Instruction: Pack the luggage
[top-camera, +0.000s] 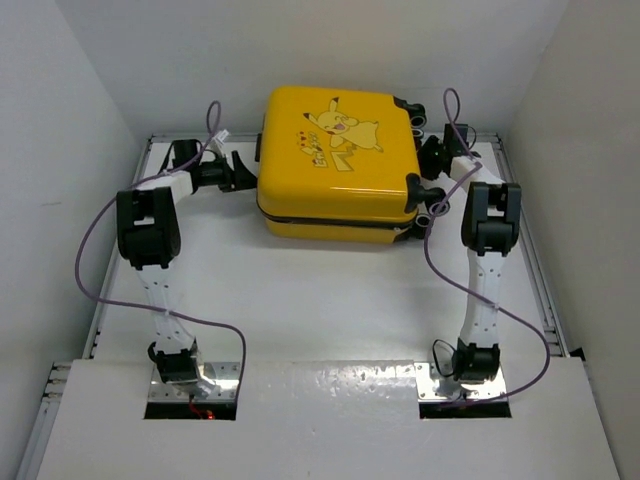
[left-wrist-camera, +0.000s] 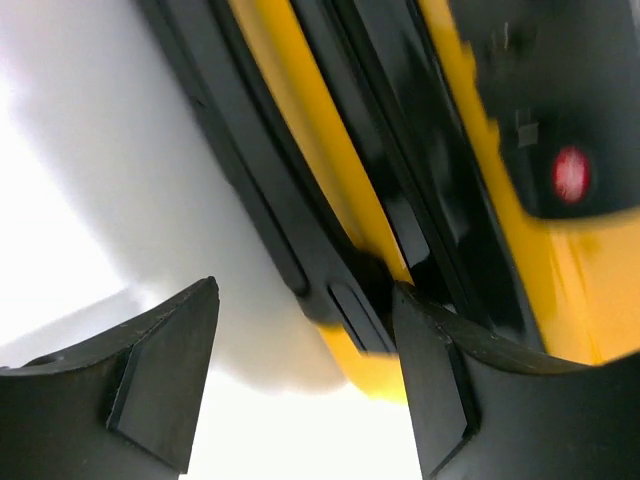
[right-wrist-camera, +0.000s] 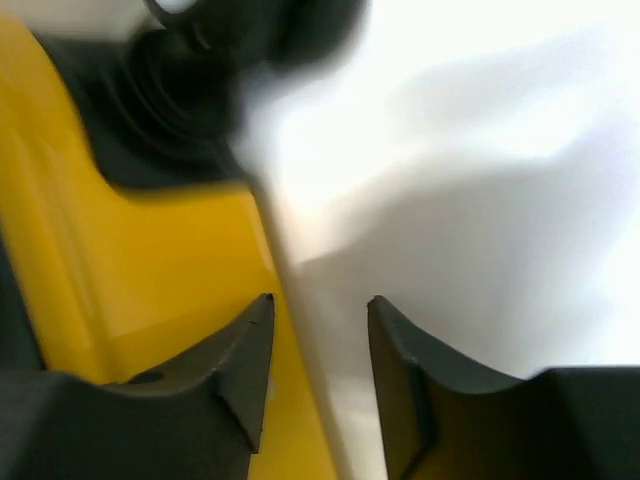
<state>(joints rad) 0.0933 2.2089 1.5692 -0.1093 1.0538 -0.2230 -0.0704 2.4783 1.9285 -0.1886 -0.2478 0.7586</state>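
The luggage (top-camera: 335, 160), a yellow hard-shell suitcase with a Pikachu print, lies flat and closed at the back middle of the table. My left gripper (top-camera: 238, 172) stands open at its left side. In the left wrist view the luggage (left-wrist-camera: 330, 150) shows its black seam and a yellow corner just inside the right finger of the left gripper (left-wrist-camera: 305, 290); nothing is gripped. My right gripper (top-camera: 437, 157) is at the right end, between the black wheels (top-camera: 415, 112). In the right wrist view the right gripper (right-wrist-camera: 320, 305) is open, with the luggage (right-wrist-camera: 150, 260) edge beside its left finger.
White walls close in the table (top-camera: 320, 310) on the left, back and right. Metal rails run along the table's side edges. Purple cables (top-camera: 90, 260) loop out from both arms. A black wheel (right-wrist-camera: 190, 80) sits above the right gripper's fingers.
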